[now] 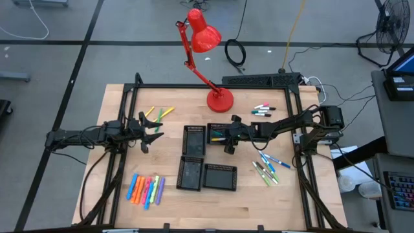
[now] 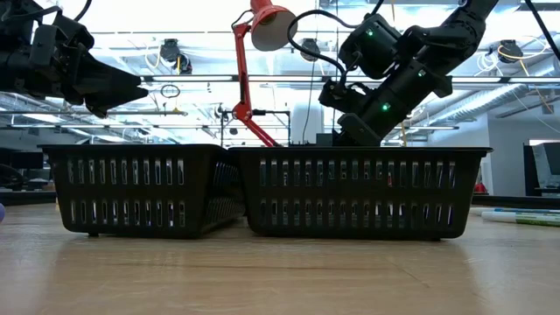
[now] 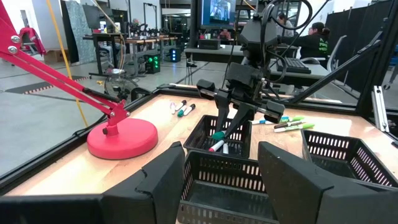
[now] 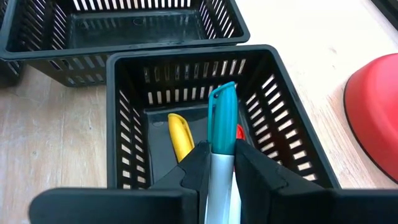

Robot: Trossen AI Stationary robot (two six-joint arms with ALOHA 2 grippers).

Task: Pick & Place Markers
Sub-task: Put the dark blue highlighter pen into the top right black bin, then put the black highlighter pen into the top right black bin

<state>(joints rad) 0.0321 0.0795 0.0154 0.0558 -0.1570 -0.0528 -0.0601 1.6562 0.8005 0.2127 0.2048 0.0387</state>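
From above: right claw (image 1: 229, 137) hanging over the upper-right tray (image 1: 218, 133), one of four black trays mid-desk (image 1: 272, 200); left claw (image 1: 151, 131) spread apart and empty, waiting just left of the trays. Loose markers lying in four groups: neon ones (image 1: 145, 189) at the near left, a few yellow-green ones (image 1: 158, 114) at the far left, white-bodied ones (image 1: 262, 109) near the red lamp (image 1: 207, 58), more blue-green and green ones (image 1: 268, 167) at the right. From desk level: right claw (image 2: 350, 131) tilted just above the tray rim (image 2: 359, 153), so a low pull-back likely to catch the mesh wall and drag the tray. From the left wrist: right claw (image 3: 231, 121) poised over the far tray, a red-tipped marker (image 3: 215, 147) showing inside it; a tilted drop likely to leave the pen leaning on the wall or tipping out. From the right wrist: fingers (image 4: 193, 168) clamped on a teal-capped marker (image 4: 221, 134), upright over the tray, a yellow marker (image 4: 179, 138) and a red one (image 4: 239, 132) already on its floor; release from here probably safe, though a bounce off those pens possible.
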